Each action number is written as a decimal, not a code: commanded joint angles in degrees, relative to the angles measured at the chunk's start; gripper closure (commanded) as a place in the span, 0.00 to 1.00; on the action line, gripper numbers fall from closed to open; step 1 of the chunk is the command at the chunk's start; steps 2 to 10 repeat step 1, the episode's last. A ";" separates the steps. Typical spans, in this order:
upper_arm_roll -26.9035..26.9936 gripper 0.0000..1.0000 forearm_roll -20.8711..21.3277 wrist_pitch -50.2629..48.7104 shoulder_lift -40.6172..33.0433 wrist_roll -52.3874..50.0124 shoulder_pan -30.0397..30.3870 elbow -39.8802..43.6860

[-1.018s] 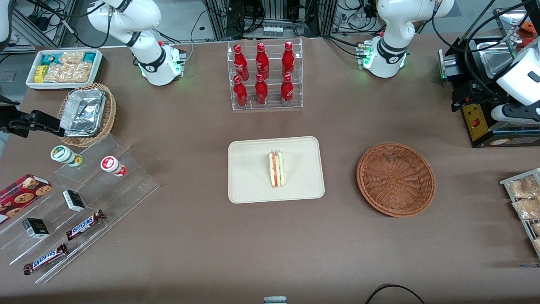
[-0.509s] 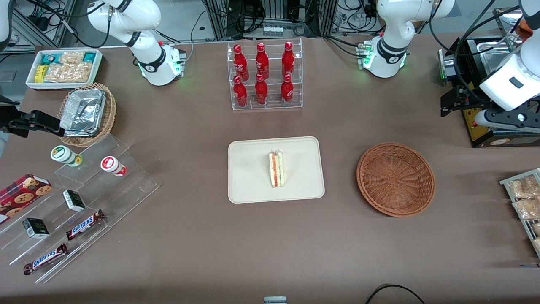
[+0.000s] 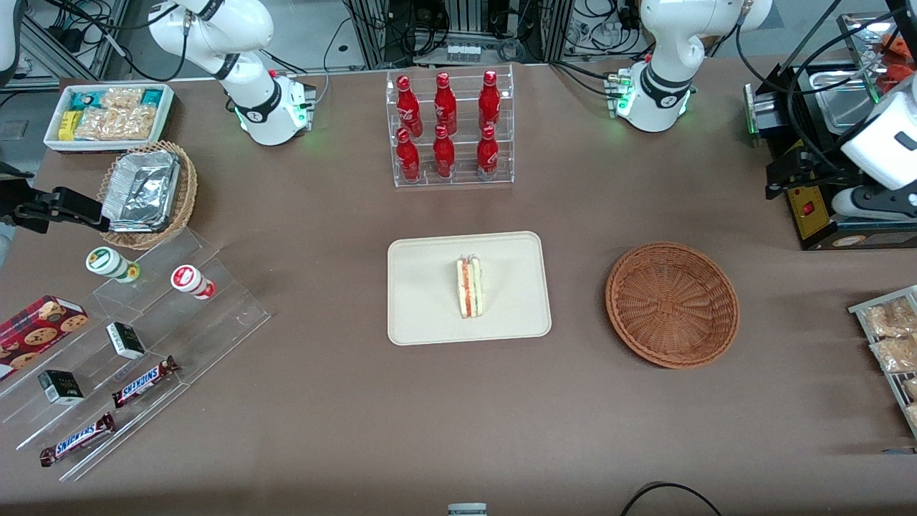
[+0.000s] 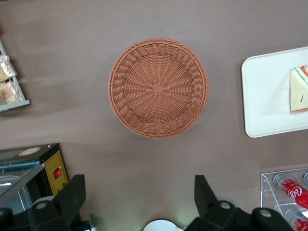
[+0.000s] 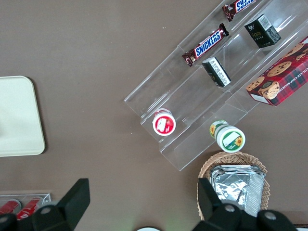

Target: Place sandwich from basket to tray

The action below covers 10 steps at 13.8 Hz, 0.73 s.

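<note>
Table (image 3: 329, 401), brown cloth, biggest thing here. Landmark: tray (image 3: 430, 301), cream-beige, rounded corners, low rim, mid-table, nearer the front camera than the bottle rack (image 3: 451, 129). Basket (image 3: 672, 304), round reddish-brown wicker, beside the tray toward my working arm's end, apart from it, nothing in it; wrist view confirms the basket (image 4: 158, 87) bare inside. Sandwich (image 3: 470, 287) lies on the tray, roughly central, not touching the rim. My gripper (image 4: 139, 199) is well apart from the tray, up high toward my end of the table, farther from the front camera than the basket, looking down on it. My fingers (image 4: 72, 195) are spread wide, holding nothing.

Judgement: no placing shows, step in hand is waiting. Doing it well means keeping high, staying wide of the cabled box near my arm, and never passing low over the tray.

Sandwich (image 4: 299, 89): small pale bread wedge, red and green filling stripes along the edge, intact, lying steady.
</note>
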 commanded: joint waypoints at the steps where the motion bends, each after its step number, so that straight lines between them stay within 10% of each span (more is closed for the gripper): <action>1: 0.37 0.00 0.06 -1.52 -0.08 -1.91 -0.79 1.15; 10: 0.37 0.00 0.06 -1.52 -0.08 -1.91 -0.79 1.15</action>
